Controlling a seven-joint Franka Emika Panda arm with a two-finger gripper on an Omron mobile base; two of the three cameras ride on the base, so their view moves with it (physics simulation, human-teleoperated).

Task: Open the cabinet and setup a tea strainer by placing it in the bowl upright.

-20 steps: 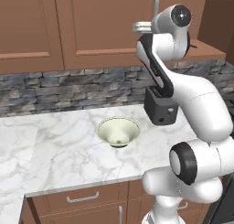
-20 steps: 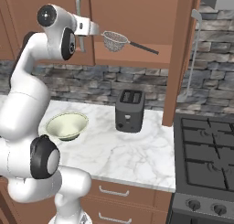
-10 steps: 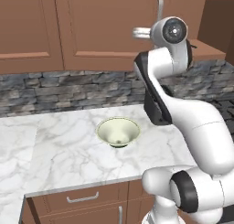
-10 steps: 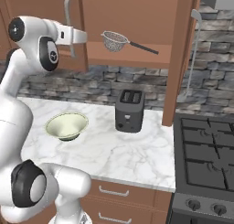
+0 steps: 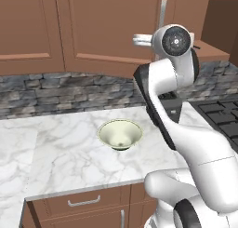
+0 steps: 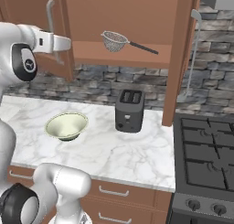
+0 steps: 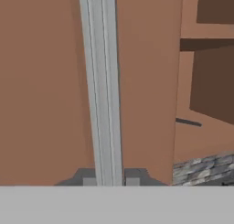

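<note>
The gripper [image 7: 108,182] is clamped on the cabinet [image 6: 123,17] door's silver bar handle [image 7: 101,81]; beyond it, the tea strainer [image 6: 114,40] lies on the shelf.

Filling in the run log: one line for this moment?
phase: opening cabinet | pincer: shut on door handle | tea strainer: on shelf | bowl: on counter

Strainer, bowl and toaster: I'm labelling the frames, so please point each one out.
Strainer [image 6: 114,41], right base view, on the mesh basket.
Bowl [image 6: 66,125], right base view, on the inside wall.
Toaster [image 6: 129,112], right base view, on the front face.
</note>
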